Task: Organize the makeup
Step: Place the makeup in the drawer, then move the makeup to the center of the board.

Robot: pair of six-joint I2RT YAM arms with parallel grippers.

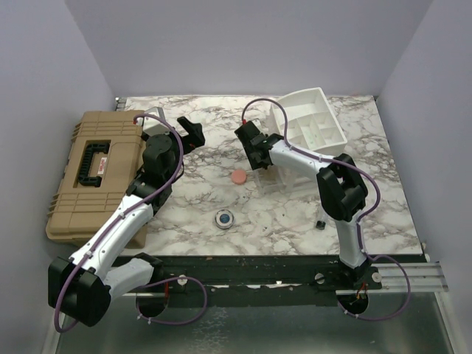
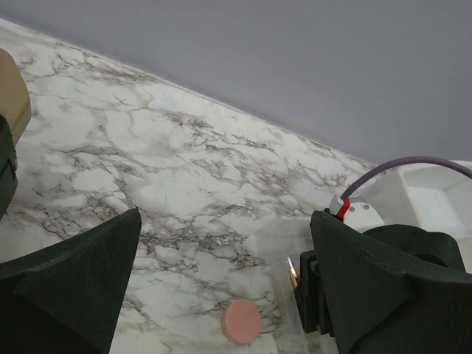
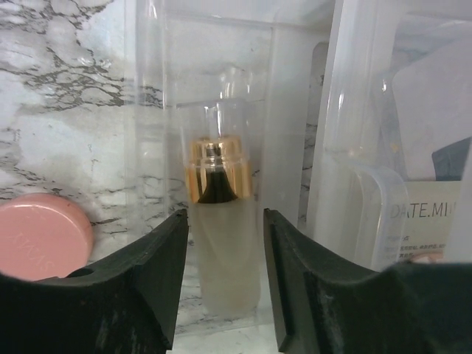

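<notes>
Near the middle of the counter [image 1: 184,199], the right gripper [image 1: 258,164] [image 3: 225,221] hangs over a clear compartmented tray [image 1: 279,179] that sits just in front of the white organizer [image 1: 310,118]. From the right wrist view we see a small frosted bottle [image 3: 221,258] with a gold collar lying in one narrow compartment, directly between the fingers. The gripper stands at a middling width astride the bottle; we cannot tell whether its pads touch the glass. A printed sachet [image 3: 428,221] shows in the neighbouring compartment.

We judge the step in hand to be seating this bottle in its slot. The next move calls for a straight lift clear of the tray walls, so the bottle is not dragged out again.

Loose pieces are left on the marble: the pink puff [image 1: 237,177] [image 3: 40,232] just beside the tray, the blue compact [image 1: 223,218] nearer the bases, and a tiny dark vial [image 1: 321,223] by the right arm. We think the puff is the easiest next pick.

The left gripper [image 1: 190,131] [image 2: 225,221] hovers wide and holding nothing beside the tan case [image 1: 88,169].
</notes>
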